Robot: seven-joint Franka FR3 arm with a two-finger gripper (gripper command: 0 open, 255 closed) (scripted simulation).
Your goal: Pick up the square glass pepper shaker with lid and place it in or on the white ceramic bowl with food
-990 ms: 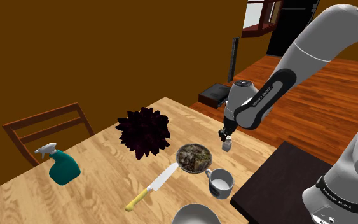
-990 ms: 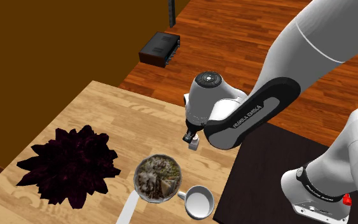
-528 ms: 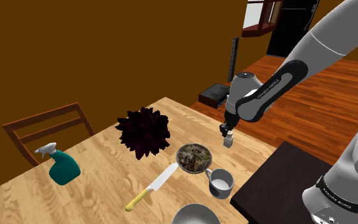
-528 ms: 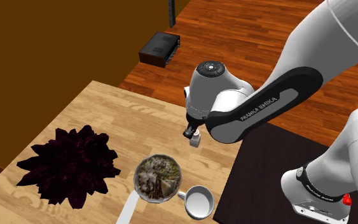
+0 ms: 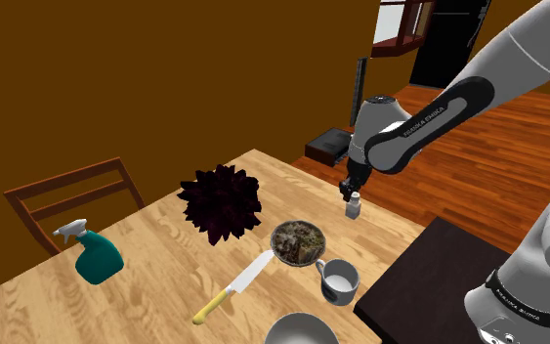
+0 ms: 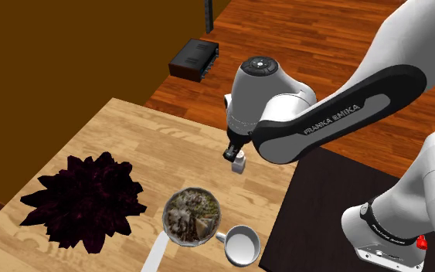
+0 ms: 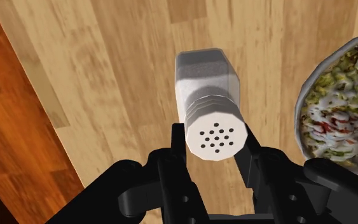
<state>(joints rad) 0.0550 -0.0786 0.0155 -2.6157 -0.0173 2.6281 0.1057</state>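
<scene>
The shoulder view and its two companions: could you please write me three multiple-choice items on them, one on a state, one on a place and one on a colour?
1. How does the pincer stand to the shaker?
A) open above it
B) shut on its cap
C) shut, well away from it

2. Where does the mug stand?
A) beside the bowl
B) inside the bowl
C) on top of the shaker

3. What colour is the handle of the knife?
A) red
B) yellow
C) black

Answers:
1 B, as the wrist view shows the cap clasped from both sides.
2 A, as the mug sits right next to the bowl on the stand's side.
3 B, as the handle is plainly yellow.
</scene>
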